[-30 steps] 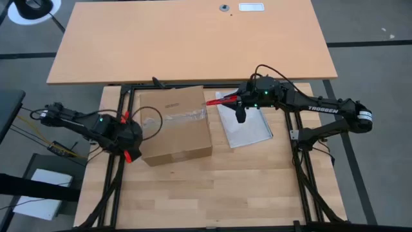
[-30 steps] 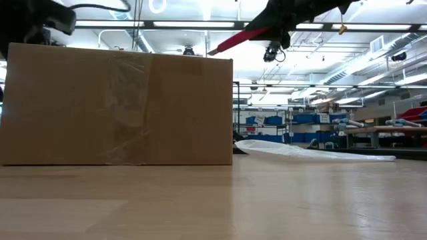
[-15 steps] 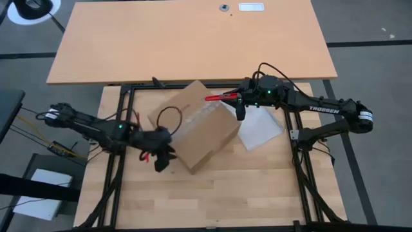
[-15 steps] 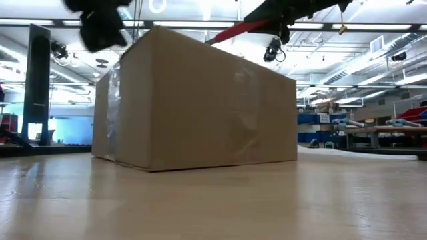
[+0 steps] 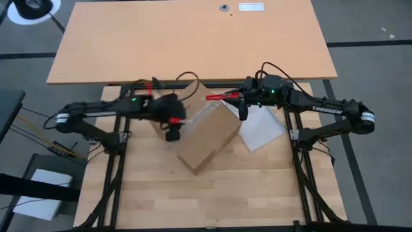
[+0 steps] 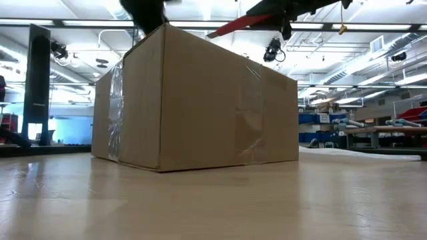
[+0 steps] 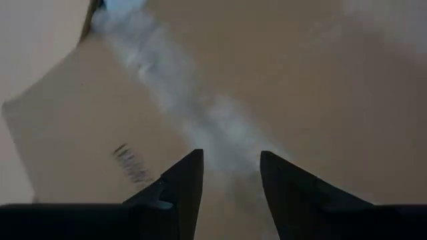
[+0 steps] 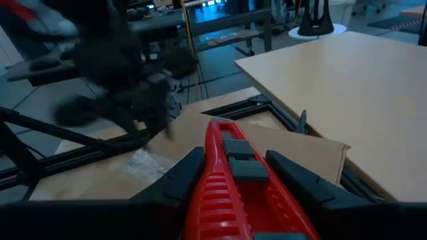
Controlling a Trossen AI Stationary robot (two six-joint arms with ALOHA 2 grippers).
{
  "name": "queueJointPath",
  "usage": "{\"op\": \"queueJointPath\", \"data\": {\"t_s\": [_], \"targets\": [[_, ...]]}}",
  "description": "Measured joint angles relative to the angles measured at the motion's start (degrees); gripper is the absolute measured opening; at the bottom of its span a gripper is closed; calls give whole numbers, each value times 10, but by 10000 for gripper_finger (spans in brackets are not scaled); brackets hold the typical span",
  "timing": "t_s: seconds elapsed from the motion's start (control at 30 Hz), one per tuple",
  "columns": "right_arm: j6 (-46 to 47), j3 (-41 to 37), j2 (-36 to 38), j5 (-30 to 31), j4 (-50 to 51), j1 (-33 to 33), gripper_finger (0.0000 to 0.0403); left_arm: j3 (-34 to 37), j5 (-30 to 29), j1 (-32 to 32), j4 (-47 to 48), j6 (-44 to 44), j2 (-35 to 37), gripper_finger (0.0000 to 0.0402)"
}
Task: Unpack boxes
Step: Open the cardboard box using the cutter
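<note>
The brown cardboard box (image 5: 205,134) stands on its bottom on the wooden table, turned diagonal, with a clear tape strip (image 7: 193,113) along its closed top. My left gripper (image 5: 172,131) is open just above the box's far-left part, its fingers (image 7: 185,181) on either side of the tape with nothing between them. My right gripper (image 5: 239,102) is shut on a red utility knife (image 5: 219,98) above the box's far-right corner. In the low view the knife (image 6: 239,25) shows above the box (image 6: 200,100). My right gripper pinches the knife's red handle (image 8: 227,190) between its two fingers. The fingers lie along the knife, nearly level. The knife's tip (image 5: 208,98) points toward the table's left. It is held clear of the box top.
A clear plastic bag (image 5: 262,129) lies flat against the box's right side. A larger light table (image 5: 193,38) stands beyond the far edge. Black frame rails (image 5: 122,122) run along the left and right. Bare wood (image 5: 212,193) lies at the near side.
My left gripper has swung from the box's near-left side up and toward the far right, rolling as it went, and now stands over the box top. The box has turned about on the table from square to diagonal, shoving the plastic bag rightward.
</note>
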State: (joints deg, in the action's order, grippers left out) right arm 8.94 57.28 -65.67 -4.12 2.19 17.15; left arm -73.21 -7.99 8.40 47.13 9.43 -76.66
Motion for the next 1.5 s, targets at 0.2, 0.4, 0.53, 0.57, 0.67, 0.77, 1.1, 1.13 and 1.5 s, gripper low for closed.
{"op": "queueJointPath", "data": {"t_s": [0.2, 0.4, 0.53, 0.57, 0.67, 0.77, 1.1, 1.13, 1.5], "targets": [[0, 0, 0, 0, 1, -10, 140, 0, 2, 76, 56, -2, -54, 160], [-15, 0, 4, 0, 6, -14, 140, 12, -2, 88, 172, -146, -36, 160], [-26, 0, 6, 0, 19, -14, 140, 40, -1, 59, 246, -281, -18, 160], [-26, 0, 7, 0, 28, -14, 140, 47, -3, 45, 251, -318, -12, 160], [-26, 0, 8, -18, 40, -14, 140, 58, -3, -2, 241, -447, 6, 161], [-26, 0, 8, -37, 63, -18, 140, 56, 7, -46, 205, -568, 18, 161], [-31, 0, 16, -67, 167, -85, 140, -111, -90, -87, 301, -556, 18, 160], [-31, 0, 17, -68, 186, -95, 140, -122, -103, -84, 317, -546, 18, 160], [17, 0, 45, -51, 252, -197, 140, -18, -49, -79, 266, -428, 21, 160]]}}
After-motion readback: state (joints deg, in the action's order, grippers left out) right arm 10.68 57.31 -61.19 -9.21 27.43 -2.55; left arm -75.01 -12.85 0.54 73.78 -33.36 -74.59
